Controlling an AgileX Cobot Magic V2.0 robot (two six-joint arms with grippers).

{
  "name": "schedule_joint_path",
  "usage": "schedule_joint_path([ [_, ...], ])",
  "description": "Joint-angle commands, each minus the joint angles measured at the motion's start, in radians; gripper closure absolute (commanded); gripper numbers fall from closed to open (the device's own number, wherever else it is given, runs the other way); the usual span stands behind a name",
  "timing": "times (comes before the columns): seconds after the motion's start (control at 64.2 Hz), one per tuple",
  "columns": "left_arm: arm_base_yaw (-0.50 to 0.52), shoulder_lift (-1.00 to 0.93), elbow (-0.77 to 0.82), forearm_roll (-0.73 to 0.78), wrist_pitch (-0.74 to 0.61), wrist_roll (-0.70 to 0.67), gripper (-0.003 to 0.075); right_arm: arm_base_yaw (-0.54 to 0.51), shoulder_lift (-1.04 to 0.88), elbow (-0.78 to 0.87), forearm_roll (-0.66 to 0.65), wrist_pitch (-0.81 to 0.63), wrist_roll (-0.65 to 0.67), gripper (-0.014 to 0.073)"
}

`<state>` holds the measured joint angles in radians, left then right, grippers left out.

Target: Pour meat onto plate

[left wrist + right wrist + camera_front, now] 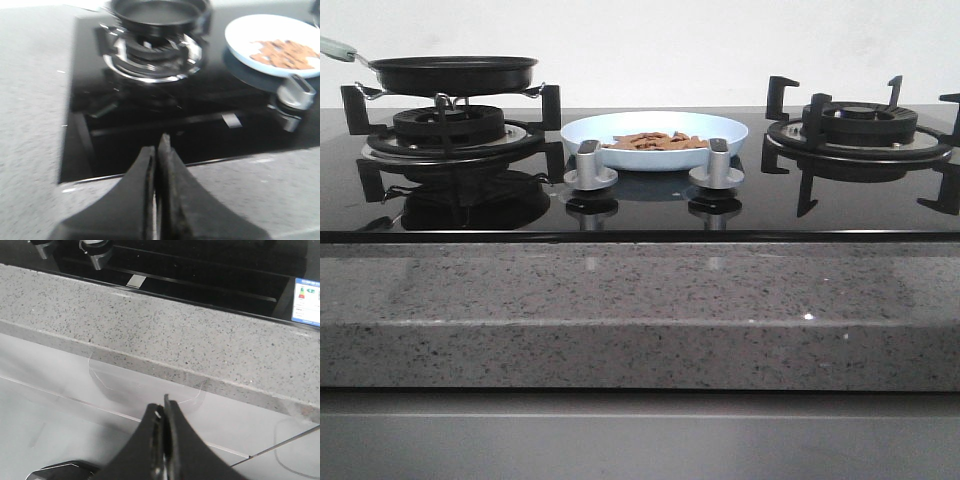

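The pale blue-white plate [655,127] sits on the black glass hob between the two burners, behind the two knobs. A loose heap of reddish-brown meat [655,141] lies in it. The plate [240,37] and the meat [285,53] also show in the left wrist view. The black frying pan [453,72] with a pale handle rests on the left burner and looks empty [155,11]. My left gripper [158,150] is shut and empty in front of the hob. My right gripper [164,407] is shut and empty, low in front of the stone counter. Neither gripper shows in the front view.
Two silver knobs [590,165] [717,165] stand in front of the plate. The right burner [860,125] has bare black pan supports. The speckled stone counter edge [640,310] runs along the front. A sticker [306,302] is on the hob's corner.
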<state>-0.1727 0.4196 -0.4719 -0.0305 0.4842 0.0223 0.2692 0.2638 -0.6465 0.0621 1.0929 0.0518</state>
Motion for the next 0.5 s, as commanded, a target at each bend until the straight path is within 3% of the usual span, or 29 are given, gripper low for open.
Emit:
schedule_joint_path([
  [0.0, 0.037, -0.085, 0.075, 0.000, -0.198, -0.009, 0.0741, -0.002, 0.011, -0.021, -0.006, -0.066, 0.000, 0.0662],
  [0.234, 0.120, -0.330, 0.321, -0.002, -0.432, -0.009, 0.0741, -0.002, 0.011, -0.021, -0.006, -0.066, 0.000, 0.0662],
  [0.483, 0.166, -0.439, 0.432, -0.002, -0.527, -0.009, 0.0741, -0.002, 0.011, -0.021, -0.005, -0.065, 0.000, 0.0662],
])
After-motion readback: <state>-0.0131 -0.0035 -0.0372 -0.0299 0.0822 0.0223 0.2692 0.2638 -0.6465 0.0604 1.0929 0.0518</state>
